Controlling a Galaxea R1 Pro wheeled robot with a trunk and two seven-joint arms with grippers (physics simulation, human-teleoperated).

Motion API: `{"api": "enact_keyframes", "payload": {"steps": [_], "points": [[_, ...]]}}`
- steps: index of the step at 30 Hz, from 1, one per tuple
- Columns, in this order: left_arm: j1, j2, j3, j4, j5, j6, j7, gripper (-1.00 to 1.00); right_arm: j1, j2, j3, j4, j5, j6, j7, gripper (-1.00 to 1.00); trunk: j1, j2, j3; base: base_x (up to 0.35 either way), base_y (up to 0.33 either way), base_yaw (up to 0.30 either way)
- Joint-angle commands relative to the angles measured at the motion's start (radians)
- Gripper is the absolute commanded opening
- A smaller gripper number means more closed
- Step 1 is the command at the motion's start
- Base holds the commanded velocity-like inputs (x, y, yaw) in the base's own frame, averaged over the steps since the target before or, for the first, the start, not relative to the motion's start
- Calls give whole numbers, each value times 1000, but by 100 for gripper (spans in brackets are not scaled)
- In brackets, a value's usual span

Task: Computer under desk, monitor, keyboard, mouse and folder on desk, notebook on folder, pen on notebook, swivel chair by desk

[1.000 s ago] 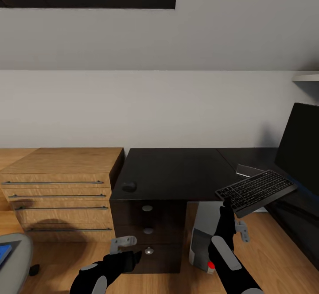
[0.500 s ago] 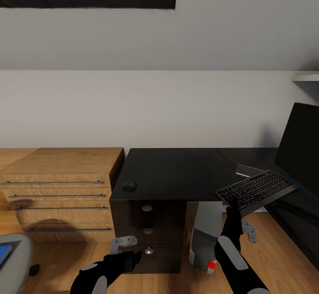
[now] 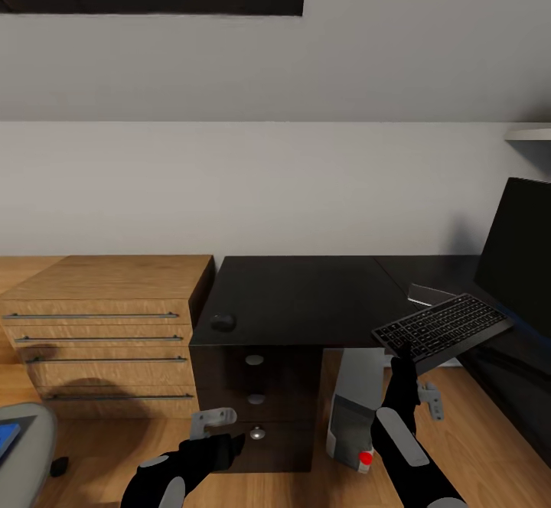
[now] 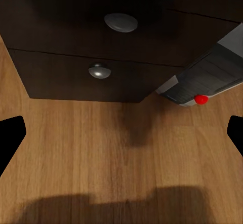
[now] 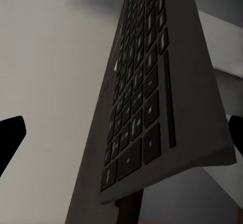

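My right fingers (image 3: 404,364) sit just under the near end of the keyboard (image 3: 442,330), which hangs tilted over the front edge of the worktop (image 3: 306,297), its far end pointing toward the monitor (image 3: 519,252). From the right wrist view the keyboard (image 5: 152,97) looms close between my 2 fingertips, but I cannot tell whether I pinch it or merely touch it. My left fingers (image 3: 216,418) are spread and hold nothing, low in front of the drawers (image 3: 255,397), above the wooden floor (image 4: 121,153). The mouse (image 3: 223,322) rests near the worktop's front left corner. The computer (image 3: 353,408) stands below, beside the drawers. The risk: a hold this near 1 end lets the keyboard pivot and slide off onto the computer, or clip the monitor as I push it in.
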State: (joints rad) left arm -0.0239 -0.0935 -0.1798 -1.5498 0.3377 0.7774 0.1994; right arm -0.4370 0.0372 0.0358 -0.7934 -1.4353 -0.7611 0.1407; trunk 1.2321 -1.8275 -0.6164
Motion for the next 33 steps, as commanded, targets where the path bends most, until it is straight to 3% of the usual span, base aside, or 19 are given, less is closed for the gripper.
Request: {"api": "enact_keyframes", "payload": {"steps": [1, 22, 33], "points": [[-1, 0, -1, -1, 11, 3, 9, 100, -1, 0, 3, 0, -11, -4, 7, 100, 0, -1, -1, 0, 0, 0], [-1, 0, 0, -1, 11, 3, 9, 100, -1, 0, 3, 1, -11, 2, 5, 100, 0, -1, -1, 0, 0, 0], [-1, 0, 0, -1, 11, 3, 9, 100, 0, -5, 3, 1, -11, 36, -31, 100, 0, -1, -1, 0, 0, 0]]}}
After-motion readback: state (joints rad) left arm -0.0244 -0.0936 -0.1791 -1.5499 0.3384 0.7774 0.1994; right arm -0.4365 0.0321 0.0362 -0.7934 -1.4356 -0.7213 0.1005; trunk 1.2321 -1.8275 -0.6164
